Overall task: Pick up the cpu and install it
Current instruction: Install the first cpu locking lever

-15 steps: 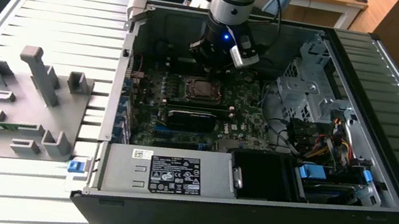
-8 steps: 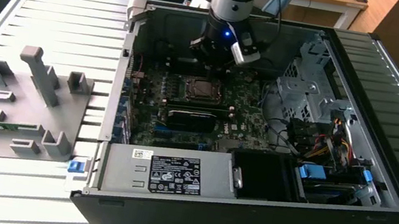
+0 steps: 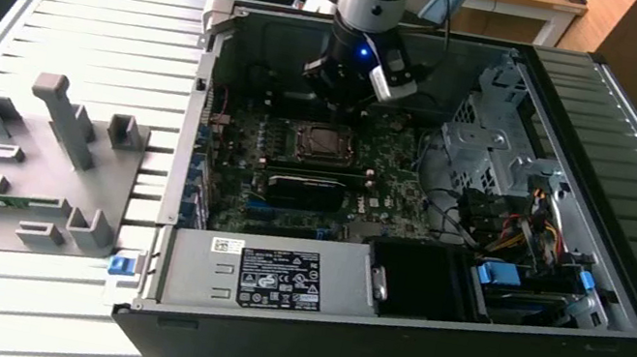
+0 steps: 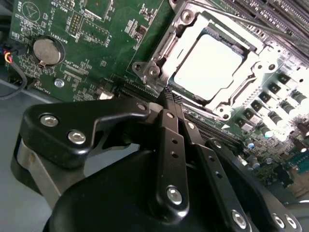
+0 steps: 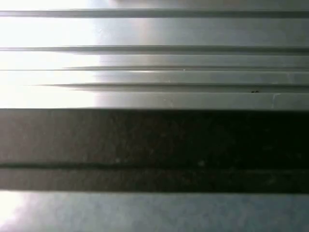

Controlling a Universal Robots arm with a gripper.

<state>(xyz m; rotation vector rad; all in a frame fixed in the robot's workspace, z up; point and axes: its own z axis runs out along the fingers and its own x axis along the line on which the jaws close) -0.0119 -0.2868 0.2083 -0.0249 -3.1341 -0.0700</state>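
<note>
The open computer case (image 3: 419, 206) lies on its side on the slatted metal bench (image 3: 97, 22), its motherboard (image 3: 279, 181) facing up. The arm reaches down into the case at the far side, and the pincer (image 3: 339, 99) hangs just above the board, right beside the far edge of the socket (image 3: 325, 143). In the second wrist view the cpu (image 4: 207, 65) sits inside the socket's metal frame (image 4: 159, 58), its pale top glaring in the light, and the pincer (image 4: 169, 99) has its fingers (image 4: 170, 145) pressed together with nothing between them, their tips close to the near corner of the frame. A round coin battery (image 4: 47, 51) sits on the green board off to one side. Inside the case, a power supply (image 3: 268, 278) fills the near edge, and a drive cage (image 3: 496, 141) with bundled cables (image 3: 521, 224) takes the exterior view's right. On the exterior view's left of the case, a grey tray (image 3: 26, 166) with upright blocks rests on the bench.
</note>
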